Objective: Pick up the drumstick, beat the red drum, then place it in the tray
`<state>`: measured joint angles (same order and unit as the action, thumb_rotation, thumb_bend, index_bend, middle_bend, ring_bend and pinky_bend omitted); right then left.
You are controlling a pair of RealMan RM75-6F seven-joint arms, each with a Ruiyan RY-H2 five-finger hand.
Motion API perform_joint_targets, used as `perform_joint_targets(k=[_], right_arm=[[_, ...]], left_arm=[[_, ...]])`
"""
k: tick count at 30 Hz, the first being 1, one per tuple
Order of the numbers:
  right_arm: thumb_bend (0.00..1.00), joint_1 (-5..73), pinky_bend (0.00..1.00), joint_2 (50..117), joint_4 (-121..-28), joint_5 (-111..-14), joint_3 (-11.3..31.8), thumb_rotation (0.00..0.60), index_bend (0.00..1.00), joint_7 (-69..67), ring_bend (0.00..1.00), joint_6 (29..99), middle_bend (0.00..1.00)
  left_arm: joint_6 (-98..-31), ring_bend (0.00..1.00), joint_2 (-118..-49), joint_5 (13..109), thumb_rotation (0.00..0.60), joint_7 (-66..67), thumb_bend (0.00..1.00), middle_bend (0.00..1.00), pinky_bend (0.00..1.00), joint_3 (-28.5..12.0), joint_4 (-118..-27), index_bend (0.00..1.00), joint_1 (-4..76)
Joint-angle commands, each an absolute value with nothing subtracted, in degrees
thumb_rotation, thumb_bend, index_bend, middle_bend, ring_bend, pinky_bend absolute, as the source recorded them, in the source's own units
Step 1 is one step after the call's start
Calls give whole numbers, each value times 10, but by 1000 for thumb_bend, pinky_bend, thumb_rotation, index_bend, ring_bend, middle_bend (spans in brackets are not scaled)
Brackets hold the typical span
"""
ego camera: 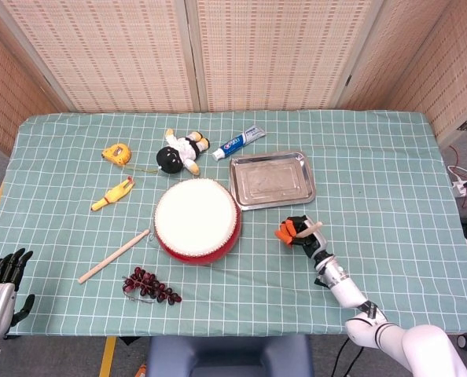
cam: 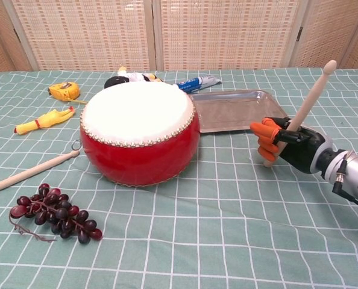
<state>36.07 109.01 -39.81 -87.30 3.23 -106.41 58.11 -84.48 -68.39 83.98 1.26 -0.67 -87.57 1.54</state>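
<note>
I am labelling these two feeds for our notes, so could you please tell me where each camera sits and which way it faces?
Head view: high above the table's near edge, looking steeply down on the whole cloth; shows the left hand at the near-left corner and the right hand with its arm.
Chest view: lower, but still well above the table, facing across toward the screens; shows only the right hand and forearm.
Shared: the red drum, tray and drumstick held by the right hand.
</note>
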Motion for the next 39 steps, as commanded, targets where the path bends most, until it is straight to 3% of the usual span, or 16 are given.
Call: perform_joint_targets(k=[1,4,12,23,27,32,39], right_arm=[[244,361,909,1092,-403,-865,39,600,989,-1062,918,576,864],[286,361,950,1090,-409,-861,44,600,1000,-1063,952,572,896],[508,360,1000,1081,-433,-843,64,600,1000,-1057,1000,567,961],[597,363,1000,1052,-478,-842,84,600,1000,-993,1000,588,972],[600,403,1000,988,-535,-859,108,600,1000,-765,1000,601,972],[608,448,1000,915,-644,-824,146,600,1000,-494,1000,549,972],[608,506,1000,877,-716,-738,184,600,1000,-212,1000,474,972]], left_arm=[[-845,0,-684,840,600,14,361,8,9,-7,-876,57,15],[-845,0,-684,839,600,17,361,9,9,-7,-876,56,15],[-844,0,-684,838,600,20,360,11,9,-7,-876,57,15],[-845,0,-684,839,600,19,360,11,9,-8,-875,66,16],[-848,0,-684,841,600,11,359,11,9,-8,-871,67,15],[-852,0,-685,847,600,5,360,12,9,-8,-868,67,15],[-862,0,-684,853,600,-4,361,11,9,-7,-866,67,11]])
